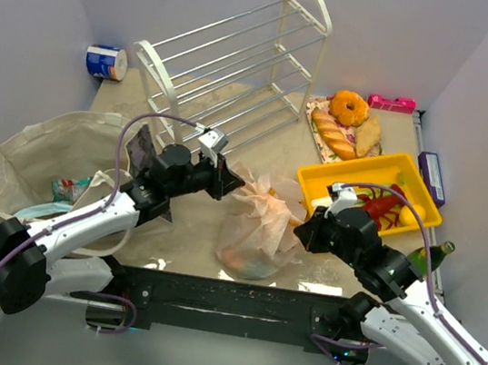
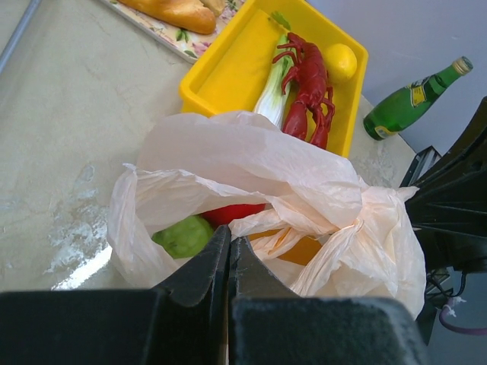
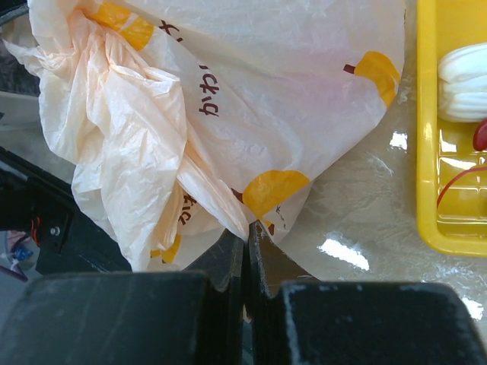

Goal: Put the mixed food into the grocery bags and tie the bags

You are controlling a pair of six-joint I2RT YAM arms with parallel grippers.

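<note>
Both pincers are seen fully closed. L pincer is clamped on the upper film of the peach plastic bag, w/ no gap left btwn the fingers. R pincer is pinched on a twisted strand of the same bag at its tray-side upper part. Bag is stood just left of the yellow tray, near it but not touching. L pincer is placed on the bag's side away from the tray, R pincer btwn the bag and the tray's near-left corner. Thru the film a green toy fruit and a red one are made out, plus sth orange. Cloth tote is laid well left of the tray, beyond the bag, mouth open, w/ snack packets visible inside. Held in the tray are a red lobster, a white-green veg and a yellow toy fruit. Bread loaves and a donut are set just behind the tray. Green bottle is seen just in front of the tray's right end.
</note>
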